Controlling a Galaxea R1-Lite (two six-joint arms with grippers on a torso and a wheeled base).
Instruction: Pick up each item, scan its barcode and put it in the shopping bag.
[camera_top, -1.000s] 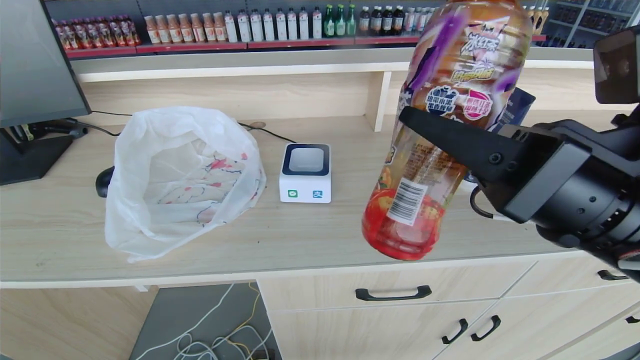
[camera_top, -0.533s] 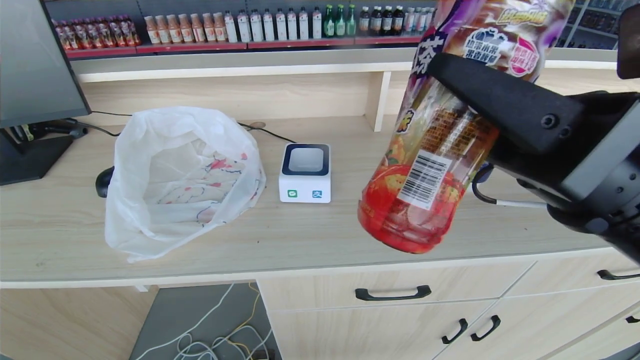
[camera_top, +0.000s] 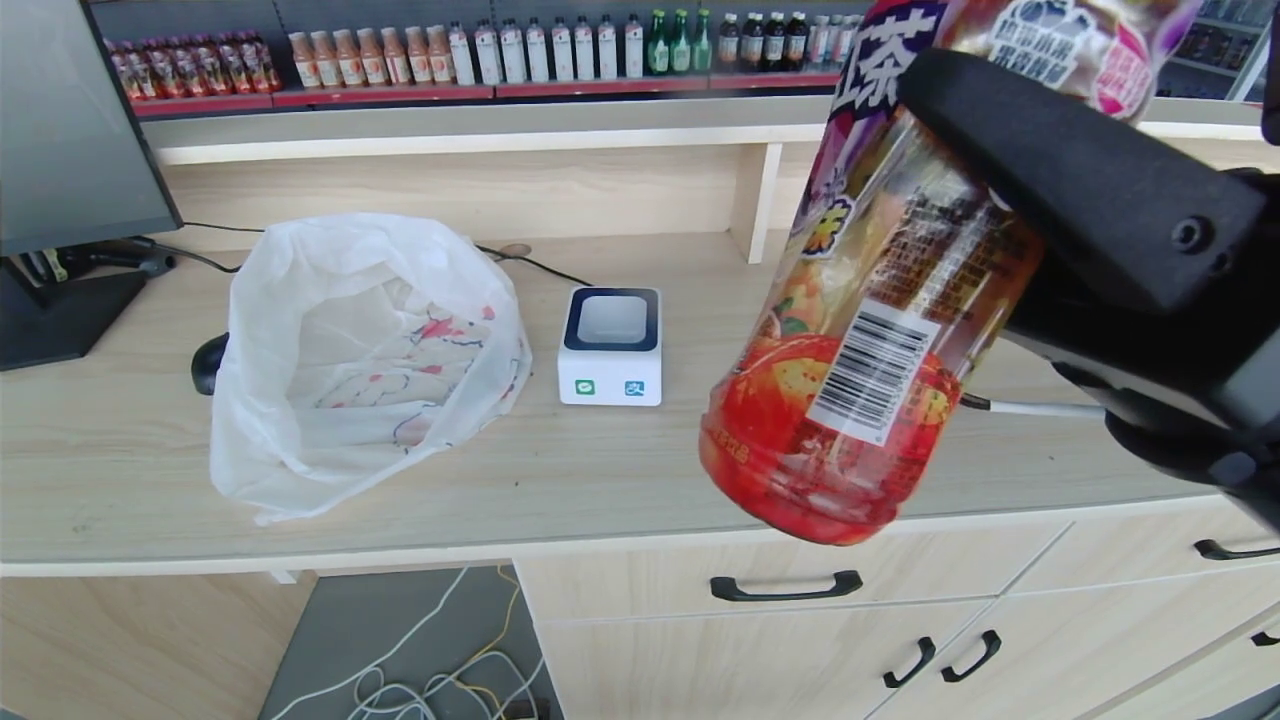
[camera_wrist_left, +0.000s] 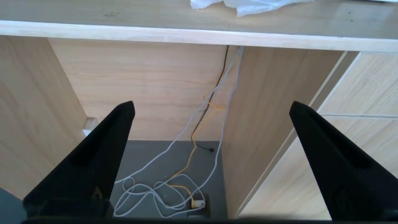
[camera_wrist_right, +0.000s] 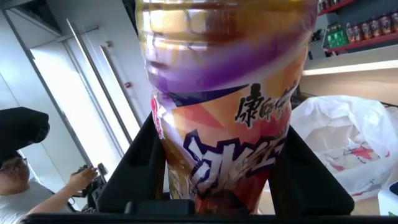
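My right gripper (camera_top: 1010, 170) is shut on a large drink bottle (camera_top: 870, 300) with a purple and orange label, held high above the counter's front right, tilted with its red base lowest and its barcode (camera_top: 872, 372) facing the head camera. In the right wrist view the bottle (camera_wrist_right: 230, 106) sits between the two black fingers (camera_wrist_right: 134, 171). The white scanner box (camera_top: 612, 346) stands on the counter left of the bottle. The open white shopping bag (camera_top: 360, 350) lies further left. My left gripper (camera_wrist_left: 208, 162) is open below the counter edge, over the floor cables.
A monitor (camera_top: 70, 120) on its stand occupies the counter's far left, with a dark mouse (camera_top: 207, 362) beside the bag. A raised wooden shelf (camera_top: 480, 140) backs the counter, with stocked drink shelves behind. Drawers with black handles (camera_top: 786, 586) sit under the counter.
The right gripper has lifted the bottle up and toward the head camera, tilting it further so its base and barcode loom larger. Bag and scanner have stayed put.
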